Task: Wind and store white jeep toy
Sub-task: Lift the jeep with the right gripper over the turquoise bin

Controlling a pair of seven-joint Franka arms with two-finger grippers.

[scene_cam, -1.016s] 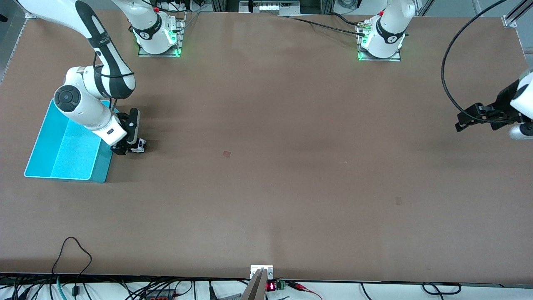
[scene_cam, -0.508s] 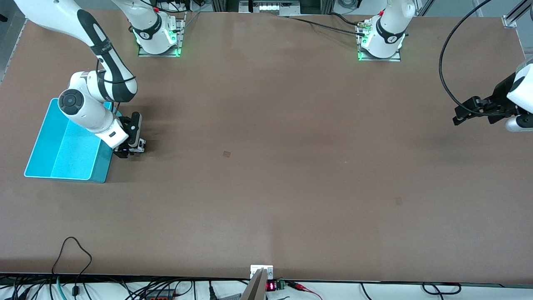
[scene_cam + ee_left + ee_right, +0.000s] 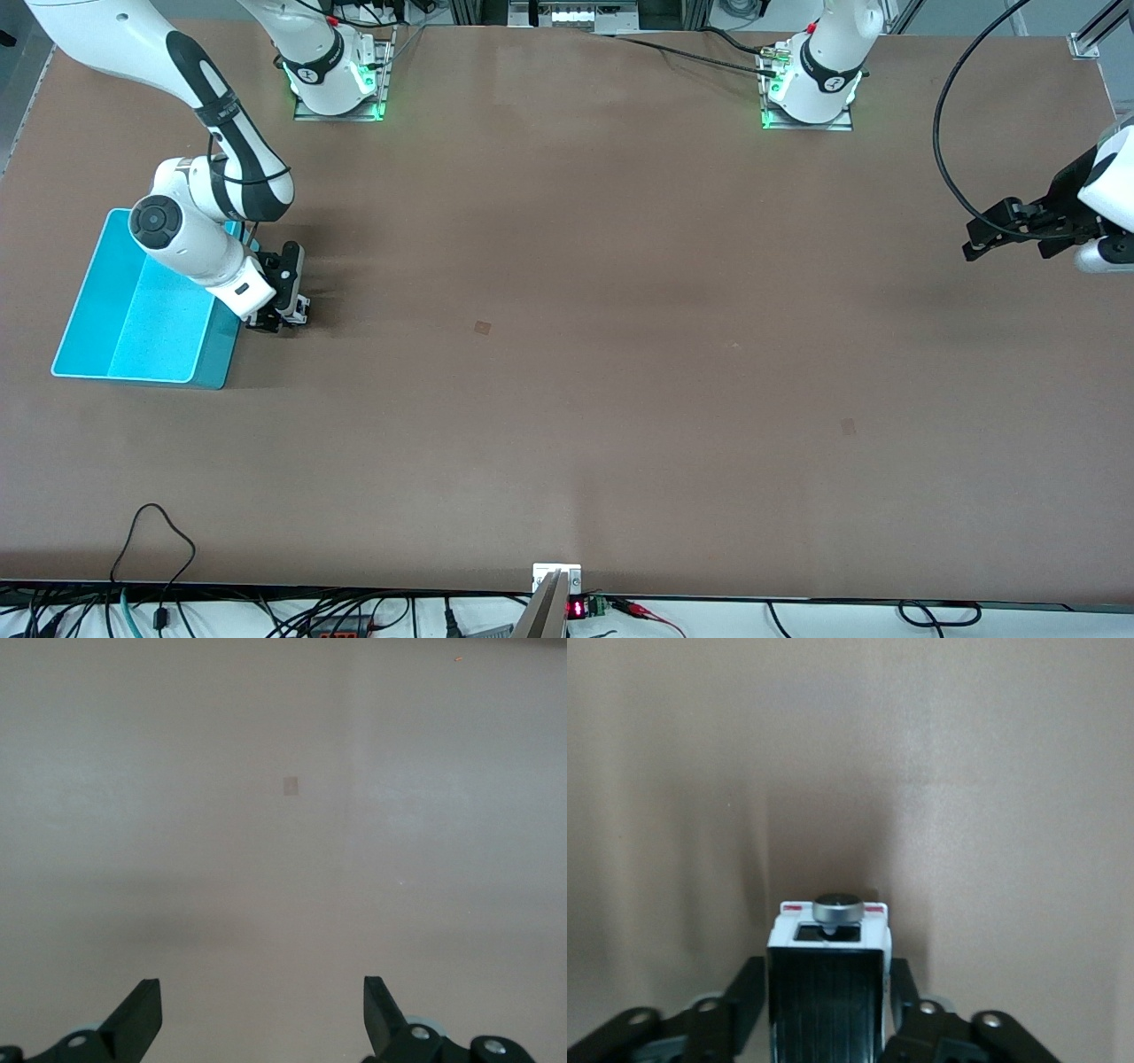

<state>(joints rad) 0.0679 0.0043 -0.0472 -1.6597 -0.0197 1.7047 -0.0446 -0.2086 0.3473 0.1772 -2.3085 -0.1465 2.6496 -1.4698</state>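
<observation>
Brown table [image 3: 567, 354] is filling the front view, both arm bases sitting along its 12 o'clock edge. Cyan bin [image 3: 133, 310] is lying at the right arm's end of the table, around 9 o'clock from the table's middle, open side up. Right arm is reaching down just beside the bin, on the side toward the table's middle. Right gripper [image 3: 276, 317] is sitting low at the tabletop, fingers [image 3: 908, 992] closing in on both sides of the white jeep toy [image 3: 828, 992], but it is not yet gripping the toy. Toy is resting on the table, just beside the bin's wall, not inside it; black roof is facing the right wrist camera, a small round silver knob [image 3: 837, 908] is sticking up at its end. Left arm is waiting at its own end of the table, around 3 o'clock, left gripper [image 3: 262, 1014] hanging over bare table with fingers spread wide, holding nothing.
</observation>
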